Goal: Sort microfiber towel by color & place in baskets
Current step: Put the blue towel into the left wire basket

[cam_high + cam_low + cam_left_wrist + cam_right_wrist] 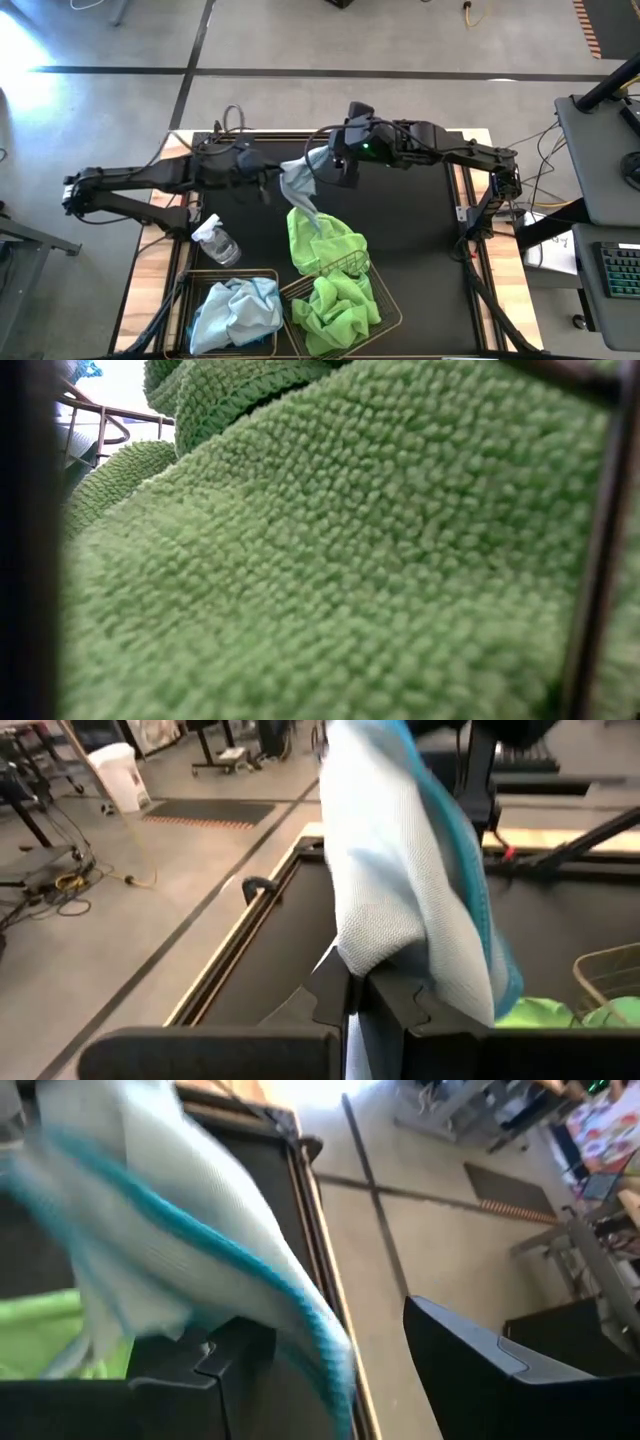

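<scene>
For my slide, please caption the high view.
Left gripper holds a pale blue towel beside the open right gripper.

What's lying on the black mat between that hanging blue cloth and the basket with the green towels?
In the high view, a loose lime green towel lies crumpled on the mat, between the hanging blue cloth and the green-filled basket.

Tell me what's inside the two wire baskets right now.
The left basket holds crumpled pale blue towels. The right basket holds lime green towels, with another green towel lying outside it on the mat. Anything beneath the piles is covered.
</scene>
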Controlling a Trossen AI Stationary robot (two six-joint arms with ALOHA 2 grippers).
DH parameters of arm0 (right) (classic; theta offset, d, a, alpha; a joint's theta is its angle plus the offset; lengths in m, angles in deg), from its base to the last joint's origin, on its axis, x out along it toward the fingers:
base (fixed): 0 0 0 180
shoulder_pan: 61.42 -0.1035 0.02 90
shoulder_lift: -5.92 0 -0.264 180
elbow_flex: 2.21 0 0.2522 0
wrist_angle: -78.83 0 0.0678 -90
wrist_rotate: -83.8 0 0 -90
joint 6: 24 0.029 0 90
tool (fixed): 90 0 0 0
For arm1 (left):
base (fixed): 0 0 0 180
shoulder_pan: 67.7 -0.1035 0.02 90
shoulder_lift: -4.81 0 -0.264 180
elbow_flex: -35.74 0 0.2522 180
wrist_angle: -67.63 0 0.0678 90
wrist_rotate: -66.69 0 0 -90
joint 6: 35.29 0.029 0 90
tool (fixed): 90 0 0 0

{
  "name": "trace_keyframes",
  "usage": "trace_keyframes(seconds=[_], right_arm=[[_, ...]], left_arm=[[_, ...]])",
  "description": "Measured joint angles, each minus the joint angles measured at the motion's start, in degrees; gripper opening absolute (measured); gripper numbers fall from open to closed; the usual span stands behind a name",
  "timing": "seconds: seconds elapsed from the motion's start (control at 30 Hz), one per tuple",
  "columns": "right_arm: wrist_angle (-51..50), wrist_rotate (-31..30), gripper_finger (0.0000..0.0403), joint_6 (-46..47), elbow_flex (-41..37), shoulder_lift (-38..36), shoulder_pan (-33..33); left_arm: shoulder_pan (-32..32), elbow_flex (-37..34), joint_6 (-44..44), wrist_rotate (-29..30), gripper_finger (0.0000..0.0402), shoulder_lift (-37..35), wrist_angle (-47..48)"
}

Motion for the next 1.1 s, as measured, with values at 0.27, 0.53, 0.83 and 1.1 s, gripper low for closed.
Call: trace_keyframes(seconds=[0.27, 0.53, 0.83, 1.1], right_arm=[[-5.5, -0.1, 0.0215, 1.6, 0.0, 0.0, 0.3], [-6.3, -0.2, 0.0215, 1.9, 0.0, 0.0, 0.7], [-7.6, -0.1, 0.0215, 5.1, 0.0, 0.0, 0.7], [-9.3, 0.0, 0.0215, 7.6, 0.0, 0.0, 0.7]], left_arm=[[0.1, 0.0, -4.4, -11.7, 0.0, -9.2, 1.5], [2.4, 0.0, -13.1, -32.7, 0.0, -12.8, 0.4], [9.8, 0.0, -18.0, -49.5, 0.0, -14.6, -1.0], [21.4, 0.0, -18.4, -49.5, 0.0, -15.1, -3.8]])
